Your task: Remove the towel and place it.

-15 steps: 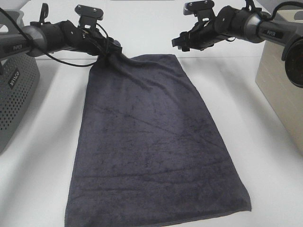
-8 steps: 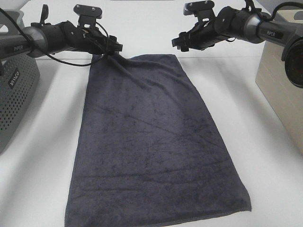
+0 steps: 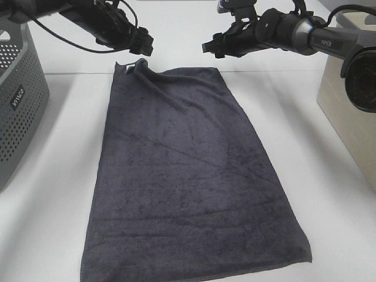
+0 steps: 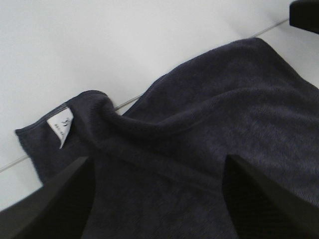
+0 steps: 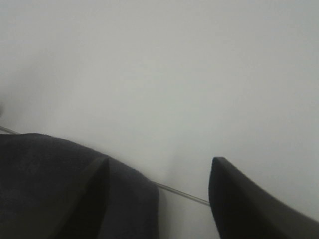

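The dark grey towel (image 3: 188,170) lies spread flat on the white table, long side running away from me. Its far left corner is rumpled into a small fold, and the white tag (image 4: 62,127) shows there. My left gripper (image 3: 144,47) hovers just above that corner, open and apart from the cloth. In the left wrist view the towel (image 4: 199,139) lies below the spread fingers (image 4: 50,209). My right gripper (image 3: 210,48) hangs open above the far right corner, holding nothing. The right wrist view shows that towel corner (image 5: 60,189) under one of its fingers (image 5: 249,204).
A grey perforated basket (image 3: 17,100) stands at the left edge of the table. A beige box (image 3: 349,111) stands at the right. The white table goes on beyond a thin seam behind the towel.
My left gripper has let go of the far left towel corner and risen; the corner dropped onto the table. My right gripper shifted slightly left and up.
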You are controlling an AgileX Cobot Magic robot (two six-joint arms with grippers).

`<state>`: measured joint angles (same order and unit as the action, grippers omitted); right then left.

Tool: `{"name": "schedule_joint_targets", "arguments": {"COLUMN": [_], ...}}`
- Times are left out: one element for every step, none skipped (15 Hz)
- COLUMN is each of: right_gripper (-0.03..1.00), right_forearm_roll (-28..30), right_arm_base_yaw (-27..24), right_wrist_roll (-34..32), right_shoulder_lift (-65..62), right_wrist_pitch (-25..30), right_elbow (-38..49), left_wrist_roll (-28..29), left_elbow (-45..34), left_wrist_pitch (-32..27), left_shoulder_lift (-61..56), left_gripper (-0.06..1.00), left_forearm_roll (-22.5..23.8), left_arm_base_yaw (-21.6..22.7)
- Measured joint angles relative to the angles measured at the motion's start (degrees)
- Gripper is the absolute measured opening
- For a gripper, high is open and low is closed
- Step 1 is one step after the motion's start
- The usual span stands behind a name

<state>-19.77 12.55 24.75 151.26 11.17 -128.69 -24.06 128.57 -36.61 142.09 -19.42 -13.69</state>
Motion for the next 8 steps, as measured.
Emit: {"name": "schedule_joint_targets", "arguments": {"right_gripper": [0.59,0.59,0.59,0.59,0.59,0.59,0.59,0.59], "right_forearm_roll": [0.0,-0.1,-0.1,-0.2,-0.2,-0.2,-0.2,-0.1], "right_arm_base_yaw": [0.4,0.8,1.1,1.7,2.0,2.2,2.4,2.4], "right_wrist_roll": [0.3,0.6,0.9,1.6,2.1,3.2,4.2,6.1], "right_shoulder_lift": [0.0,0.2,0.3,1.0,1.8,2.8,3.6,5.3], "right_wrist_pitch": [-0.8,-1.5,-2.0,-3.1,-4.5,-5.7,-6.9,-9.1], "right_elbow": [0.0,0.0,0.0,0.0,0.0,0.0,0.0,0.0], "left_wrist_roll": [1.5,4.1,5.4,9.0,12.1,15.1,17.4,19.4], "left_elbow": [0.0,0.0,0.0,0.0,0.0,0.0,0.1,0.2], "left_wrist_pitch": [-2.3,-3.7,-4.2,-5.2,-5.7,-6.3,-7.3,-9.1], "left_shoulder_lift": [-2.2,-4.4,-5.6,-7.7,-9.2,-10.3,-10.8,-10.9], "left_gripper": [0.68,0.68,0.68,0.68,0.68,0.68,0.68,0.68], "left_forearm_roll": [4.4,9.1,11.7,17.3,21.8,25.7,28.3,30.4], "left_arm_base_yaw": [-0.1,-0.1,-0.1,-0.1,-0.1,-0.1,-0.1,-0.1]}}
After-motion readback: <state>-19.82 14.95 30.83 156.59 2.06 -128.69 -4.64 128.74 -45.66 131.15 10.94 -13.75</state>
